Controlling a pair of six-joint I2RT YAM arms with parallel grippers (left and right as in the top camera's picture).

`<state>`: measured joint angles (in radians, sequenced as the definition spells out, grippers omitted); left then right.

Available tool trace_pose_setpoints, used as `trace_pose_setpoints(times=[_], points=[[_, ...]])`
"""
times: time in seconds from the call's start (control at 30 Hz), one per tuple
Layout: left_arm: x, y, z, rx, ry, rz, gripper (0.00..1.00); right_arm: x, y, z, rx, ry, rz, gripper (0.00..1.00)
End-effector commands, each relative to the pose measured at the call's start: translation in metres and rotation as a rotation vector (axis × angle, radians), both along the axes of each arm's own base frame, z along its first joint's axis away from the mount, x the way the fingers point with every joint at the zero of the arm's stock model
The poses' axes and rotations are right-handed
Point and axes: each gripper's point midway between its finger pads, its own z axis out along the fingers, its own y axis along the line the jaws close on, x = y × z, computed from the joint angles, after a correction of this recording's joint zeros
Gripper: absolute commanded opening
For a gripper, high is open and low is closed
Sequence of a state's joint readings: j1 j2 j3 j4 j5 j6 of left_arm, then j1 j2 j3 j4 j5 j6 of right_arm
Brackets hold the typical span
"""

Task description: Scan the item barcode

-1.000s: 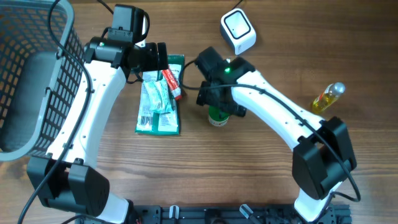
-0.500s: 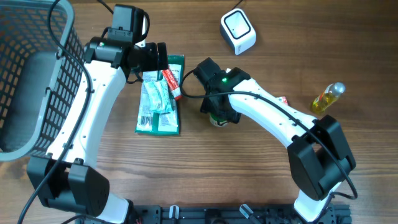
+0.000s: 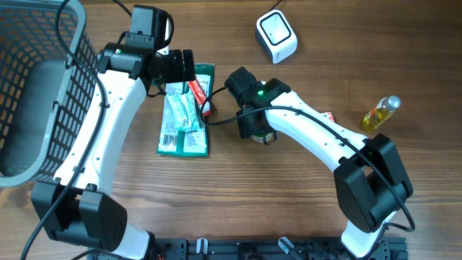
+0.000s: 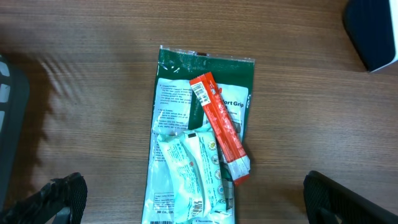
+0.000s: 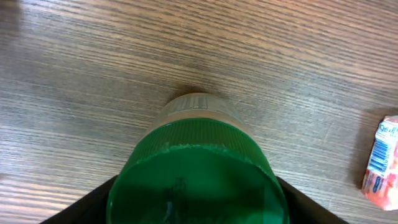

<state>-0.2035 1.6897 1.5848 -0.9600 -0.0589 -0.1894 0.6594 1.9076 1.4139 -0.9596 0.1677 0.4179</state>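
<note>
Since a second ago the right arm has lowered slightly and turned its wrist, staying over the green-capped jar (image 5: 196, 158) that it already partly covered before; the left arm has not shifted.

Largest on the bench (image 3: 216, 209) is the wire basket (image 3: 43, 43) at the far left, out of both arms' way and probably meant for finished items. Next is the green packet (image 4: 233, 81), lying flat with white sachets (image 4: 186, 171) heaped on its lower half. The left end effector (image 4: 205, 199) hangs over it with its fingers spread to the frame's edges, holding nothing. It looks parked rather than working.

The white scanner (image 3: 276, 36) sits at the back edge, window up, well apart from the jar, so an item must be carried to it.

The jar stands upright near the bench's middle and looks like the item in hand. The right end effector (image 5: 196, 196) straddles its lid from above, a dark finger on each flank. They sit very close to the rim, but I cannot tell whether they are pressing on it. No barcode shows on the jar from here.

A yellow oil bottle (image 3: 380, 113) lies off to the right. A red stick sachet (image 4: 221, 127) rests slantwise on the packet, barcode end up. A small red-and-white sachet (image 5: 380, 162) lies beside the jar.
</note>
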Motion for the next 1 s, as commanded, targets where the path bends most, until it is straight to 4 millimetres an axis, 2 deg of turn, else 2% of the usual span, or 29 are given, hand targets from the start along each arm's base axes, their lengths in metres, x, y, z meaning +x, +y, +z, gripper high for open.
trace_pose_setpoints(times=[0.0,0.03,0.1,0.2,0.27,0.37,0.57,0.67,0.73,0.97], points=[[0.002,0.003,-0.002,0.004,0.002,0.017,1.0,0.004,-0.009,0.003,-0.02,-0.024,-0.044,0.96],[0.002,0.003,-0.002,0.004,0.002,0.017,1.0,0.004,-0.01,0.003,-0.013,-0.027,-0.076,0.99],[0.002,0.003,-0.002,0.004,0.002,0.017,1.0,0.01,-0.012,0.008,0.009,-0.04,-0.136,1.0],[0.002,0.003,-0.002,0.004,0.002,0.016,1.0,0.02,-0.004,0.023,0.116,-0.016,-0.198,1.0],[0.002,0.003,-0.002,0.004,0.002,0.017,1.0,0.022,-0.001,0.025,0.174,0.012,-0.23,1.0],[0.002,0.003,-0.002,0.004,0.002,0.017,1.0,0.02,-0.007,0.02,0.192,0.052,-0.239,1.0],[0.002,0.003,-0.002,0.004,0.002,0.017,1.0,0.016,0.0,0.018,0.18,0.054,-0.178,1.0],[0.002,0.003,-0.002,0.004,0.002,0.017,1.0,0.015,-0.001,0.01,0.146,0.057,-0.177,0.99],[0.002,0.003,-0.002,0.004,0.002,0.016,1.0,0.015,-0.002,0.003,0.136,0.071,-0.178,0.98],[0.002,0.003,-0.002,0.004,0.002,0.016,1.0,0.015,-0.006,-0.003,0.102,0.072,-0.182,0.95]])
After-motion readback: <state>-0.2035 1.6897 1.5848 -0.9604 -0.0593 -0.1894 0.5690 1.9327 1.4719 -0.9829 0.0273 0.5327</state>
